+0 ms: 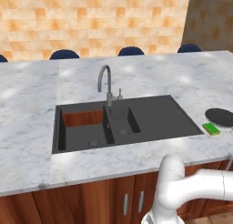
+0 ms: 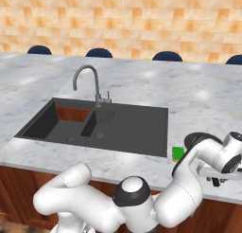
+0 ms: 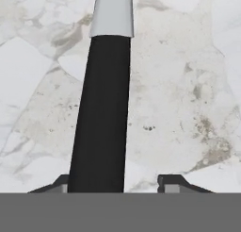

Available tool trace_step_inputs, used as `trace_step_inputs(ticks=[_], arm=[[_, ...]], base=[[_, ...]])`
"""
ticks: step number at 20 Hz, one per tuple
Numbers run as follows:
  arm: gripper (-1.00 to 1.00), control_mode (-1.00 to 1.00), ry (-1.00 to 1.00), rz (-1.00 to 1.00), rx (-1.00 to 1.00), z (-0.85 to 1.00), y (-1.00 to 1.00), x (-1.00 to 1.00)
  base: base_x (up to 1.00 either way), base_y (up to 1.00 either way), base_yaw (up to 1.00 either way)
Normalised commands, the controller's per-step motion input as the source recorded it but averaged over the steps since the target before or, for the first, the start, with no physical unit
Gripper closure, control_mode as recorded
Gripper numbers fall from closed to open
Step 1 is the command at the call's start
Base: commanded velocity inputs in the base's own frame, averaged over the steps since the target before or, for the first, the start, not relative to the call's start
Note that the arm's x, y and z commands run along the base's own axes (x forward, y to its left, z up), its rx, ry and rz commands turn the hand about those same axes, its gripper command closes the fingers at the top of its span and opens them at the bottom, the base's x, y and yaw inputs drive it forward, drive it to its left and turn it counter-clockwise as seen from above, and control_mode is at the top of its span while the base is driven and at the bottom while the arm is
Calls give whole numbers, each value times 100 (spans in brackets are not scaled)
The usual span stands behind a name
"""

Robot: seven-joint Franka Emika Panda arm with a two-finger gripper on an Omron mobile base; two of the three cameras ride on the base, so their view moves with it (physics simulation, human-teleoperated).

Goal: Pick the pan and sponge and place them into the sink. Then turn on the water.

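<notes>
Glossy white-grey marble worktop (image 1: 27, 127); matt dark grey sink (image 1: 159, 116); brushed grey metal gooseneck faucet (image 1: 105, 79); wood cabinet fronts (image 1: 91, 202).

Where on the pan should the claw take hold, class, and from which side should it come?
Grip the pan by its long black handle, coming from above. The handle slants up off the marble counter and is narrow enough to fit between the claw fingertips, which already straddle it. The round body looks too wide and shallow to pinch.
</notes>
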Motion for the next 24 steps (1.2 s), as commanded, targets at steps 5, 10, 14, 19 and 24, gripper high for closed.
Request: trace_step_inputs(ticks=[5, 10, 14, 19, 24], arm=[[100, -100, 0, 1, 2, -19, -10, 3], [100, -100, -1, 0, 0, 12, 4, -5], [100, -100, -3, 3, 0, 54, 9, -12], [100, -100, -9, 10, -2, 48, 16, -13], [100, -100, -11, 11, -7, 36, 28, -4]], base=[[0, 0, 0], [0, 0, 0], [0, 0, 0], [0, 0, 0], [0, 0, 0]])
